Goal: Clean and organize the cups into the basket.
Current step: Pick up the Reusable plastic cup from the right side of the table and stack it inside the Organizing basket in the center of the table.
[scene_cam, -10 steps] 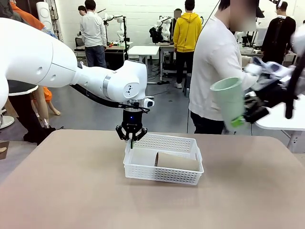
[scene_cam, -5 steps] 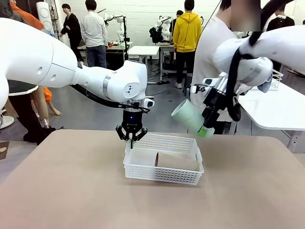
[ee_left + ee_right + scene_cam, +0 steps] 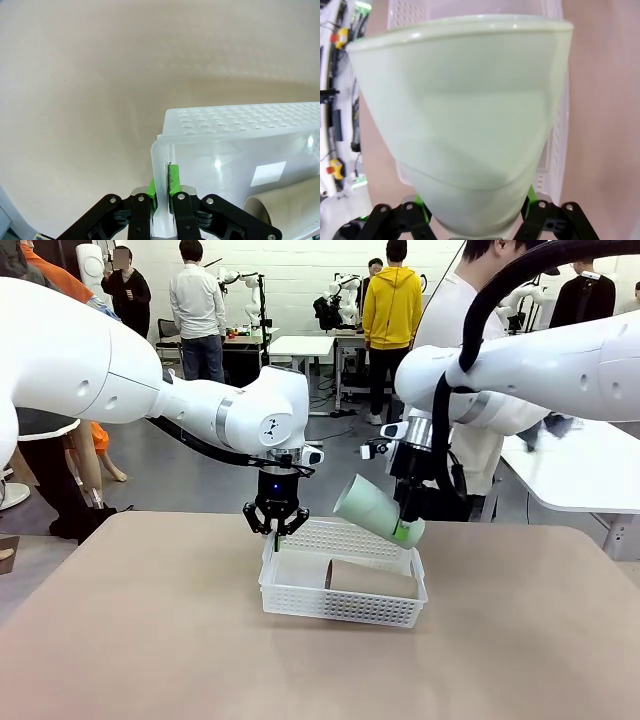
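Observation:
The white mesh basket [image 3: 345, 605] sits mid-table with one tan-brown cup [image 3: 372, 580] lying on its side inside. My left gripper [image 3: 277, 531] is shut on the basket's left rim [image 3: 161, 165]; the tan cup [image 3: 287, 212] shows at the lower right of the left wrist view. My right gripper [image 3: 404, 531] is shut on the base of a pale mint green cup [image 3: 372, 510], which hangs tilted, mouth toward the left, just above the basket's far right side. In the right wrist view the mint cup [image 3: 465, 120] is large in front of the basket [image 3: 555, 170].
The tan table [image 3: 150, 640] has free room all around the basket. A person in a white top [image 3: 445, 370] stands right behind the far edge. A white side table [image 3: 585, 480] is at the right.
My right arm has swung in from the right with the mint cup and lowered it to just above the basket. The left gripper and basket have stayed still.

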Controlling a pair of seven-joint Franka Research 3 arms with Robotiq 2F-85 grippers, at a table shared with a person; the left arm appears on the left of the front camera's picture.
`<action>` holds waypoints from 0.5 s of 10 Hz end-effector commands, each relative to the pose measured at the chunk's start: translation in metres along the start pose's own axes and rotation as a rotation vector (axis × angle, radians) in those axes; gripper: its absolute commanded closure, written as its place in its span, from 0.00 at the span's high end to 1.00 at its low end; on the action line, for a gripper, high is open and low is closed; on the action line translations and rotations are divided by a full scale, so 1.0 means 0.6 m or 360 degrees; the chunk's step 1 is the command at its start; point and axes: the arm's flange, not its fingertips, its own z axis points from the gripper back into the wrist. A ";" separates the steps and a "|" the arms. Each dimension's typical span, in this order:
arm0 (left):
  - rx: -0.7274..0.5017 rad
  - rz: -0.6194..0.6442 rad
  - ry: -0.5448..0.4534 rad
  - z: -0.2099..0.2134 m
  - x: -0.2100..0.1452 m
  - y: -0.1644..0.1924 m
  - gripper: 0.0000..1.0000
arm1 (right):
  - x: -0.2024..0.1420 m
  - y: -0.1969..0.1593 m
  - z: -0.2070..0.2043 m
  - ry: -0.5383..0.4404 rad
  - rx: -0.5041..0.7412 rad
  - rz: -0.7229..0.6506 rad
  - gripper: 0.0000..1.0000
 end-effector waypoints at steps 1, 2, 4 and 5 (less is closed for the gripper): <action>-0.0002 0.0002 -0.0004 0.002 0.000 0.002 0.03 | 0.019 -0.015 -0.004 0.0083 0.0020 0.0004 0.79; -0.0002 0.0002 -0.0004 0.002 0.000 0.002 0.03 | 0.027 -0.010 -0.016 0.0120 0.0007 0.0019 0.79; -0.0002 0.0002 -0.0004 0.002 0.000 0.002 0.03 | 0.041 -0.003 -0.037 0.0182 -0.0011 0.0059 0.79; -0.0002 0.0002 -0.0004 0.002 0.000 0.002 0.03 | 0.043 -0.004 -0.046 0.0194 -0.0015 0.0072 0.79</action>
